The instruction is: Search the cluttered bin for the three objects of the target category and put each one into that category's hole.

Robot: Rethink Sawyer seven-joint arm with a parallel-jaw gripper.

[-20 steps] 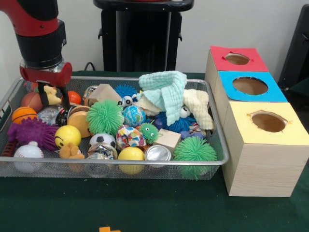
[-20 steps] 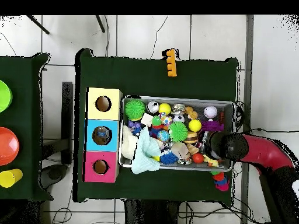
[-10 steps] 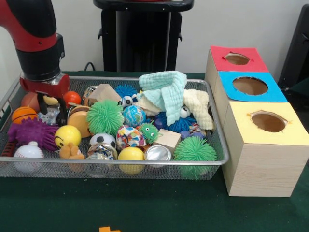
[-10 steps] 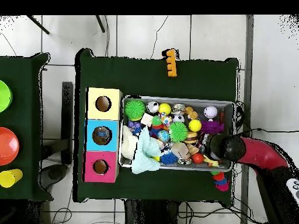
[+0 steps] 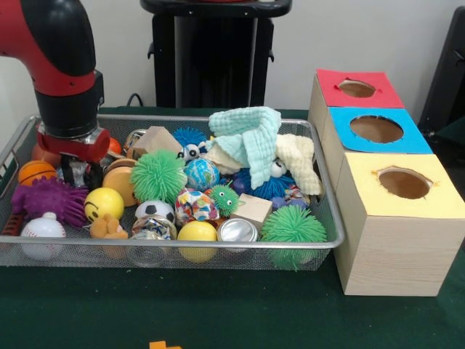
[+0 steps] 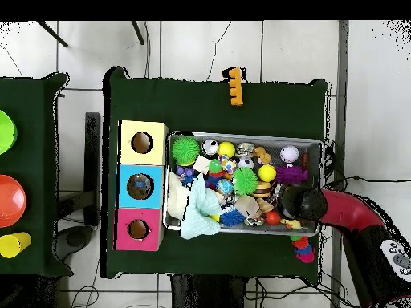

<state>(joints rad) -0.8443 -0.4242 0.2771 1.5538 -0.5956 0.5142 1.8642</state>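
A wire mesh bin (image 5: 320,240) is packed with toys: green spiky balls (image 5: 157,176), a yellow smiley ball (image 5: 102,204), a purple spiky toy (image 5: 47,198), a small basketball (image 5: 35,171), a baseball (image 5: 42,227), a tin can (image 5: 237,230), wooden blocks and a mint cloth (image 5: 251,134). My gripper (image 5: 80,173) is low in the bin's left end, between the basketball and a tan disc, with its tips buried among the toys. In the overhead view the gripper (image 6: 301,202) is at the bin's right end. Beside the bin stand a red-topped box (image 5: 356,89), a blue-topped box (image 5: 376,129) and a yellow-topped box (image 5: 404,183), each with a round hole.
An orange piece (image 6: 234,86) lies on the green table outside the bin. A stack of coloured rings (image 6: 303,250) sits just outside the bin near the arm. Coloured dishes (image 6: 10,200) rest on a separate table. A black stand (image 5: 214,51) rises behind the bin.
The arm has come down in the front view, sinking the gripper deeper among the toys. It now covers the red-orange ball and the yellow toy seen earlier.
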